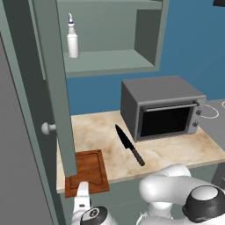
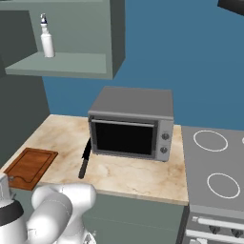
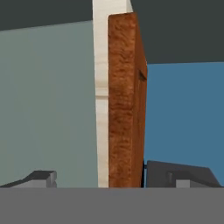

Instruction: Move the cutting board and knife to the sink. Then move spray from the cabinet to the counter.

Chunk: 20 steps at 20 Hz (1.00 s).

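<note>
The reddish-brown cutting board (image 1: 91,168) (image 2: 30,165) lies at the counter's (image 1: 176,149) (image 2: 133,177) front left corner, overhanging the edge. My gripper (image 1: 81,192) (image 3: 111,179) is open at the board's near edge. In the rolled hand view the board (image 3: 124,100) stands edge-on between the two spread fingertips (image 3: 41,178), apart from both. The knife (image 1: 128,143) (image 2: 85,159) lies to the right of the board, its blade pointing toward the back wall. The white spray (image 1: 72,39) (image 2: 46,40) stands upright on a shelf of the open cabinet (image 1: 110,61) (image 2: 62,64).
A grey oven (image 1: 162,107) (image 2: 131,125) sits behind and to the right of the knife. A stovetop (image 2: 214,162) adjoins the counter on the right. The cabinet's open door (image 1: 55,88), with its pale knob (image 1: 46,128), hangs just above the board's left side.
</note>
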Available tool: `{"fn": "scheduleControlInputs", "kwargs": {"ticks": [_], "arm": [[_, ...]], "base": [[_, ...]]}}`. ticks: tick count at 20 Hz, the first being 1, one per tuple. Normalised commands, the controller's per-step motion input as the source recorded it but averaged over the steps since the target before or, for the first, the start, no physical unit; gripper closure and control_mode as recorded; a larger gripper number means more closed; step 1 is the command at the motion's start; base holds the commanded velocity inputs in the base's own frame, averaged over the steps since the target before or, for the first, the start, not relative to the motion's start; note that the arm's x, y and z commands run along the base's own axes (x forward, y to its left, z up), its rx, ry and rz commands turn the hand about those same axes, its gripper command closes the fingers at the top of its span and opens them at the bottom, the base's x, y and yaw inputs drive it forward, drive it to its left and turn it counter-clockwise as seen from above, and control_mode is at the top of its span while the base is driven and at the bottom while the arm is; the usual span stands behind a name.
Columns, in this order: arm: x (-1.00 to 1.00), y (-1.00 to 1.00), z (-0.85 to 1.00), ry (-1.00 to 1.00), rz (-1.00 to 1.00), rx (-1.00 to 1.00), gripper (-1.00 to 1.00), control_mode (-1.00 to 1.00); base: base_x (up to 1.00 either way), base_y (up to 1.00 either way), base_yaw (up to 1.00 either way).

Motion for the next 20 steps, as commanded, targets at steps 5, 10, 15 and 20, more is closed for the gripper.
{"fn": "scheduleControlInputs", "kwargs": {"ticks": [5, 10, 15, 20], "arm": [[0.17, 0.00, 0.00, 0.00, 0.00, 0.00, -1.00, -1.00], [0.12, 0.00, 0.00, 0.00, 0.00, 0.00, -1.00, -1.00], [0.04, 0.00, 0.00, 0.00, 0.00, 0.00, -1.00, -1.00], [0.00, 0.00, 0.00, 0.00, 0.00, 0.00, -1.00, -1.00]], "base": [[0.00, 0.00, 0.00], [0.00, 0.00, 0.00], [0.00, 0.00, 0.00], [0.00, 0.00, 0.00]]}}
